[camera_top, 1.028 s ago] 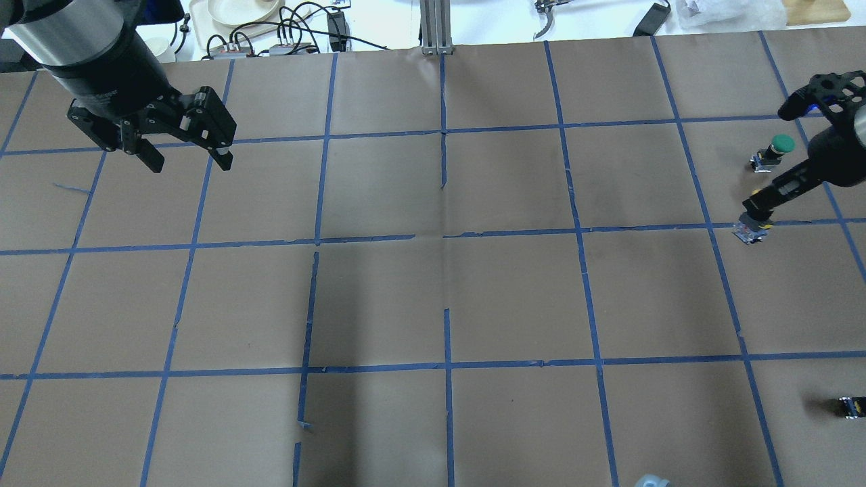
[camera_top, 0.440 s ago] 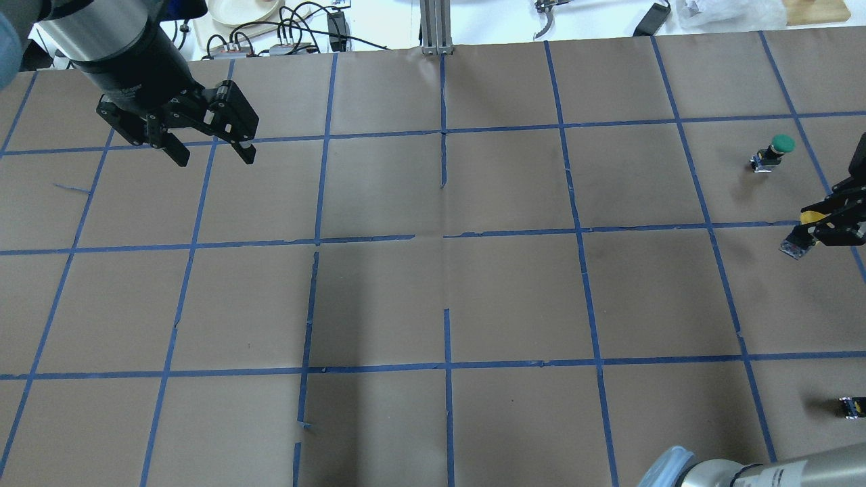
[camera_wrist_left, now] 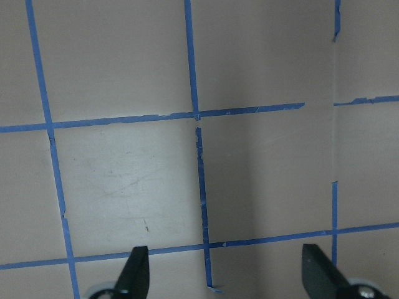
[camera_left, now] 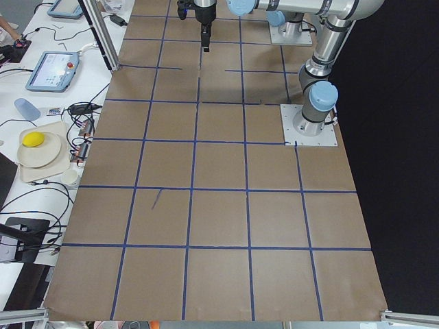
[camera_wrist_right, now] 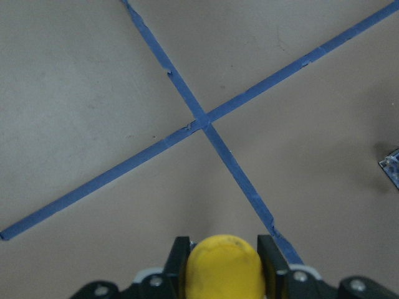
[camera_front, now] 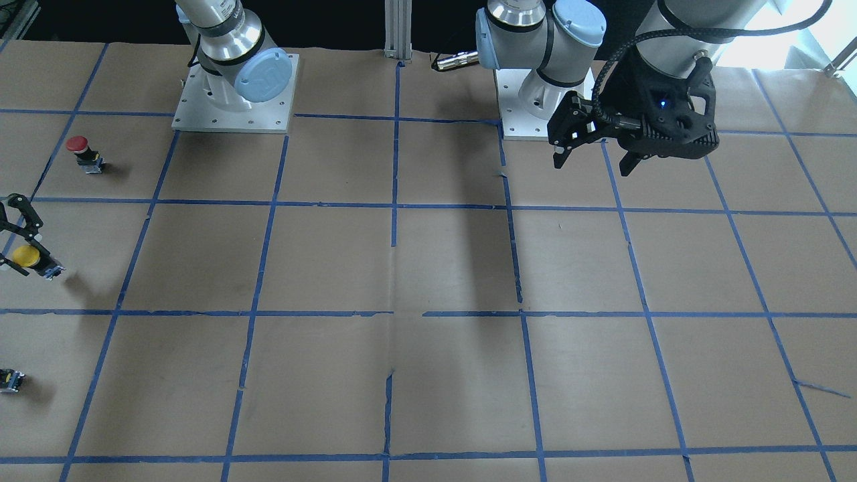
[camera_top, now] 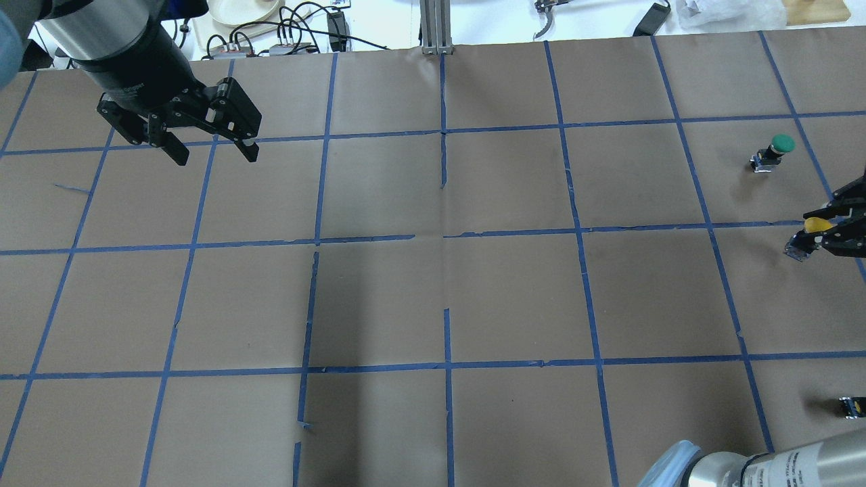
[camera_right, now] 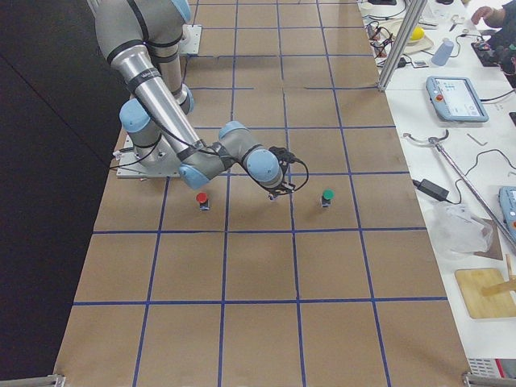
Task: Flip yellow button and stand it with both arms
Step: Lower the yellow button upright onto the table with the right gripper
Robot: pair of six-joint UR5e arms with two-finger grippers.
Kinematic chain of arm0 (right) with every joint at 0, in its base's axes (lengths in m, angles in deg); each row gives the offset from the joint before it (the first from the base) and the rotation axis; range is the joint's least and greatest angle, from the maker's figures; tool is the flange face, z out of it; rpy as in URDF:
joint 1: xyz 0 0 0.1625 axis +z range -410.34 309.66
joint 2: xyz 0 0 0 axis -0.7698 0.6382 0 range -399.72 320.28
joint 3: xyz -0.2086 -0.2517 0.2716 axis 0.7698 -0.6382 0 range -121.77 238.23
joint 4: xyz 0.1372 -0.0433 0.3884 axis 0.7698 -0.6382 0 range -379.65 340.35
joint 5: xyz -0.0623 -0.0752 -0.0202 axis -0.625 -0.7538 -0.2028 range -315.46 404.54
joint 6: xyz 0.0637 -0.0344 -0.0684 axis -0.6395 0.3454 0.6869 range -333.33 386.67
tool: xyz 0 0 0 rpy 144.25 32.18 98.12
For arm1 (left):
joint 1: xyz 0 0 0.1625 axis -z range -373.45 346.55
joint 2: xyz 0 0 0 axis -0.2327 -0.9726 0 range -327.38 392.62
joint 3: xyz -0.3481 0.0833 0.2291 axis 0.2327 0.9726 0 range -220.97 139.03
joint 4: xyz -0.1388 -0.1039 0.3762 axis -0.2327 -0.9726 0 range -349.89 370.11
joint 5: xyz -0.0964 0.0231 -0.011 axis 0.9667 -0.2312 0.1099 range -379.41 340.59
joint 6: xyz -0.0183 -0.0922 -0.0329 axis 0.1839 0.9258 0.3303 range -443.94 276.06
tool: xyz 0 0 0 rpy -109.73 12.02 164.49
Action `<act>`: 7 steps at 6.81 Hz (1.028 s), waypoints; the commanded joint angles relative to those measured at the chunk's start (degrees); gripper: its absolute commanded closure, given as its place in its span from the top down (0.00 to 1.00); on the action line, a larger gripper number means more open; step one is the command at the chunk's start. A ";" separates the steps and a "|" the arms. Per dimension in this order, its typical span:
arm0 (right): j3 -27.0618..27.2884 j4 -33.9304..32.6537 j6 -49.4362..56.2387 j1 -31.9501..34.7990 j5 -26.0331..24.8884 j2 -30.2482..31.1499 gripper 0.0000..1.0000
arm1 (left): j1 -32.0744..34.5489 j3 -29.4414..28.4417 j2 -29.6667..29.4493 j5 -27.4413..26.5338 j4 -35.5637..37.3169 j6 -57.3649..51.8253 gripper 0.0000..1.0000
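The yellow button [camera_top: 814,224] is clamped in my right gripper [camera_top: 820,233] at the table's far right edge. It is held above the paper, tilted, with its grey base [camera_top: 797,249] pointing down and left. In the right wrist view the yellow cap [camera_wrist_right: 225,265] sits between the two fingers. The front view shows the button [camera_front: 27,256] in the right gripper [camera_front: 24,260] at the left edge, with its shadow on the paper. My left gripper [camera_top: 213,154] is open and empty above the far left squares. It also shows open in the front view [camera_front: 593,163] and in the left wrist view [camera_wrist_left: 227,277].
A green-capped button [camera_top: 778,149] stands beyond the right gripper. A red-capped button [camera_front: 79,146] stands on the robot's side of it. The red-capped button's base shows at the right edge. The right arm's elbow [camera_top: 744,467] shows at the bottom.
The right gripper has lowered the yellow button and carried it right, to the frame edge. The left gripper has moved slightly right and stayed open.
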 commanded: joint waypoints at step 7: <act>-0.14 4.93 5.71 -2.71 4.60 -0.52 0.99 | 0.00 0.08 -0.13 -1.11 0.20 2.72 1.00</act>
